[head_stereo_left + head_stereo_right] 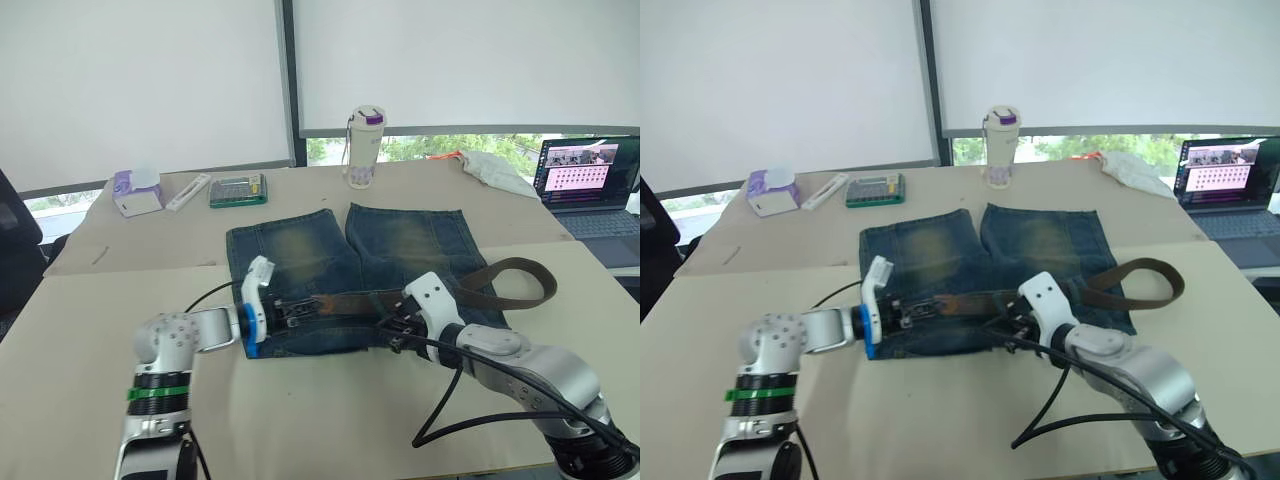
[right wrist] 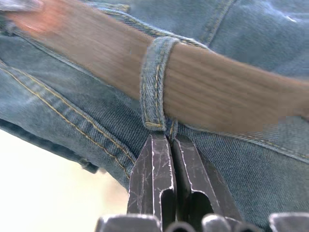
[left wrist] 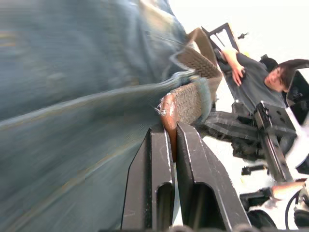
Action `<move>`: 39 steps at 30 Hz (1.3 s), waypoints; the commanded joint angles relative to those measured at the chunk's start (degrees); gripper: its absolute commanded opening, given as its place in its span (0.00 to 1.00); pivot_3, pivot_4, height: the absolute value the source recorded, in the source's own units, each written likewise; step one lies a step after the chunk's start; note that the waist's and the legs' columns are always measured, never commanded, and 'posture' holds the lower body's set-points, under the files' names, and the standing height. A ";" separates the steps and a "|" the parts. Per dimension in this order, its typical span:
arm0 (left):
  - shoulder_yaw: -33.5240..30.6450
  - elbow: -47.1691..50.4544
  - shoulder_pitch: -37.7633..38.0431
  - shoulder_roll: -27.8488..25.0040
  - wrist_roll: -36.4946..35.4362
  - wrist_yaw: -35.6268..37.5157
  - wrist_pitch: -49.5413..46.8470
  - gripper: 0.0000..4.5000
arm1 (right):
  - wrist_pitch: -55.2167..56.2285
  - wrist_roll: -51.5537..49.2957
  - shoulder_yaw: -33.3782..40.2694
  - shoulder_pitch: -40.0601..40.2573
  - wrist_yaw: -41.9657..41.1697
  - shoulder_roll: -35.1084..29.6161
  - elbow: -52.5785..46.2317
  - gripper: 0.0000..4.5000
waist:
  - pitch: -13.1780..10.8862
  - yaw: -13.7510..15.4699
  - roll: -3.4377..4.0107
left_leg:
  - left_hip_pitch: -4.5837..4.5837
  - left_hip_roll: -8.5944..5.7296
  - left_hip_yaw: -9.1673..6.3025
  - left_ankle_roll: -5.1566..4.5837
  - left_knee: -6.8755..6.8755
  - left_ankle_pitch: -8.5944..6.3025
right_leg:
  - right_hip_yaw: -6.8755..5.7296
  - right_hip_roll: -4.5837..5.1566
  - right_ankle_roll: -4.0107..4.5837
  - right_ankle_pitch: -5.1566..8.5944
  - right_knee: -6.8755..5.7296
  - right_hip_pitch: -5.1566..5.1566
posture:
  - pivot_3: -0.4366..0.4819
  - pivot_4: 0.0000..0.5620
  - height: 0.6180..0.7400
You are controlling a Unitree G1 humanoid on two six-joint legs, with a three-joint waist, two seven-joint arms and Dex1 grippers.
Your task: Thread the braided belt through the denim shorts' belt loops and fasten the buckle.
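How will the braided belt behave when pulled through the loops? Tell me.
Probably floppy: the braided belt curls in a loose arc beyond the denim shorts. Its woven surface likely drags in a belt loop, so the denim may bunch.

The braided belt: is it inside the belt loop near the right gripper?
Inside: the braided belt passes under the belt loop.

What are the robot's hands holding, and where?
Left gripper pinches the braided belt by its tip. Right gripper pinches the denim shorts under a belt loop.
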State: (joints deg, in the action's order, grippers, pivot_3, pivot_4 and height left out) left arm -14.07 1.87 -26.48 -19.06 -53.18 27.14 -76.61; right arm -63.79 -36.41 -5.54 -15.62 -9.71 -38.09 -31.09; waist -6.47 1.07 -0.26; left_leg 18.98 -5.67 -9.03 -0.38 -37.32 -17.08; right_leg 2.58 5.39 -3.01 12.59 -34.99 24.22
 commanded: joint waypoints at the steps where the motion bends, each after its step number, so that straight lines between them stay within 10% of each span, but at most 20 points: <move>1: -5.66 2.88 1.25 -1.92 -3.95 -0.69 -2.27 0.00 | 0.25 4.13 6.61 1.44 -0.30 -4.05 2.74 0.01 | 0.00 0.33 0.00 | 0.00 -0.04 -0.02 0.00 -0.01 0.00 | -0.01 0.03 0.00 0.00 0.00 0.00 | 0.48 0.27 1.00; 9: -9.20 2.28 1.45 -0.31 -8.15 -3.78 -4.27 0.00 | 2.27 3.78 11.42 5.69 -10.92 -13.84 1.06 0.01 | -0.02 1.31 -0.04 | 0.01 -0.15 -0.04 -0.01 -0.06 0.00 | -0.04 0.11 -0.02 0.00 0.02 0.00 | 0.48 0.27 1.00; 18: -12.01 0.59 -1.60 7.30 -16.00 -10.25 -4.79 0.00 | -4.73 -27.97 32.17 5.26 -13.79 -6.70 -7.14 0.68 | -0.07 1.18 -0.20 | 0.06 0.00 0.03 -0.03 -0.07 -0.02 | 0.00 0.04 -0.02 0.00 0.03 -0.07 | 0.48 0.27 1.00; 26: -12.15 -1.04 -3.85 9.35 -25.54 -16.12 -4.43 0.00 | -2.35 -39.60 21.72 2.17 7.28 8.73 -4.84 0.68 | 0.03 1.03 -0.41 | -0.02 0.14 0.06 0.04 0.01 -0.02 | 0.05 0.03 0.01 -0.02 -0.02 0.01 | 0.48 0.27 1.00; 36: -7.24 0.59 -2.37 6.66 -28.22 -16.89 -3.09 0.00 | 3.39 -42.77 18.03 -3.82 14.10 16.37 1.99 0.68 | 0.06 0.63 -0.36 | -0.07 0.12 0.05 0.07 0.04 0.00 | 0.03 -0.05 0.05 -0.04 -0.02 0.03 | 0.48 0.27 1.00; 39: -6.15 1.22 -1.91 6.23 -28.51 -16.77 -2.37 0.00 | 3.73 -43.37 17.23 -4.96 13.93 16.22 3.43 0.49 | 0.06 0.20 -0.35 | -0.07 0.12 0.05 0.07 0.05 0.00 | 0.03 -0.05 0.05 -0.04 -0.02 0.04 | 0.48 0.27 1.00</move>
State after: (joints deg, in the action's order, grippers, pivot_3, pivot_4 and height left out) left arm -21.26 0.78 -28.18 -12.45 -79.88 9.77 -79.18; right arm -61.77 -77.97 11.73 -19.08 4.47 -21.76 -27.06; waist -6.41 1.27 -0.61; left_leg 18.91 -5.54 -8.98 -0.31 -37.24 -17.08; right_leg 2.61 5.33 -2.96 12.56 -35.01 24.27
